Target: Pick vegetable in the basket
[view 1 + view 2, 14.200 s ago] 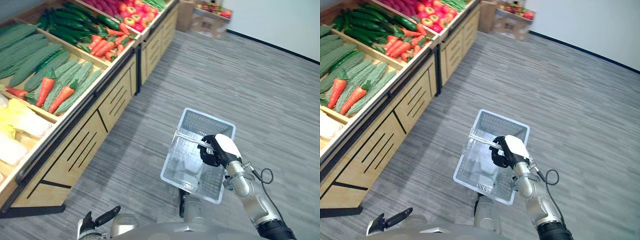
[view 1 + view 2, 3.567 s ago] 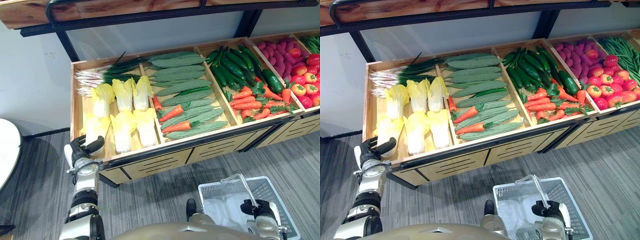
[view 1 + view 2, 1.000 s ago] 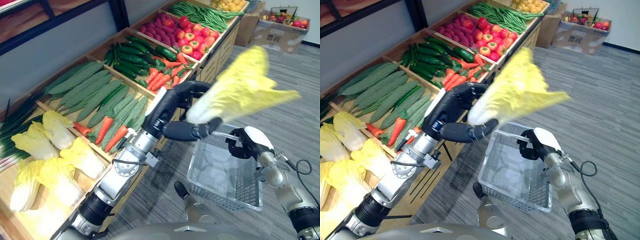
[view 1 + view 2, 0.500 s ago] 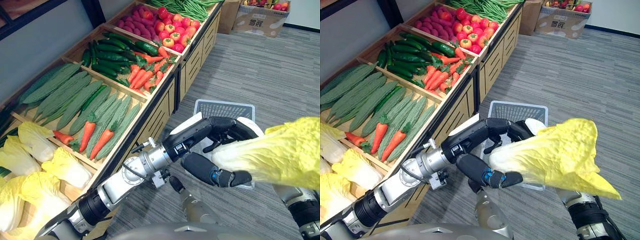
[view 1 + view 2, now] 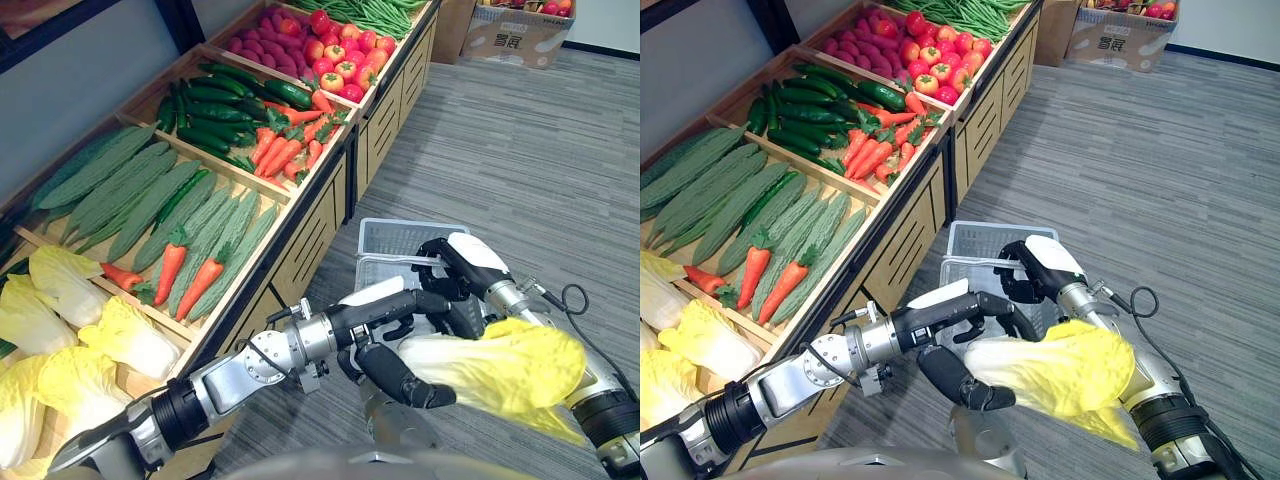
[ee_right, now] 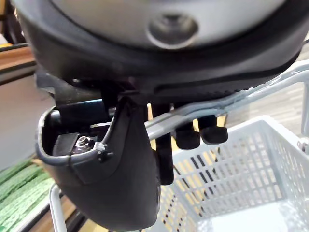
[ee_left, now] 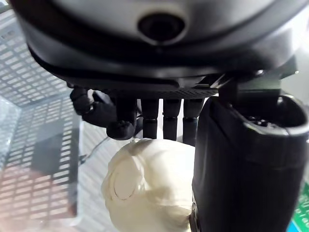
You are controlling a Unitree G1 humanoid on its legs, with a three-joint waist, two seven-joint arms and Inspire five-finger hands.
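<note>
Cabbage (image 5: 500, 365), yellow-leaved with a pale stem end, sits in the grip of the left robot hand (image 5: 390, 368), whose fingers curl over the stem while the thumb clamps it from below. The cabbage hangs in the air just on the robot's side of the basket (image 5: 400, 228), outside it and across the right forearm. The right robot hand (image 5: 462, 262) is closed round the basket handle (image 6: 203, 108), carrying the grey mesh basket above the striped floor (image 5: 520, 160). To the robot's left of the basket runs a wooden produce stand (image 5: 300, 240), holding more cabbages (image 5: 60, 290), ridged green gourds (image 5: 150, 195), carrots (image 5: 290, 150), cucumbers (image 5: 225, 100) and tomatoes (image 5: 335, 70). Well beyond the basket stands a cardboard box (image 5: 515, 25); the dark print on its side is too small to read.
</note>
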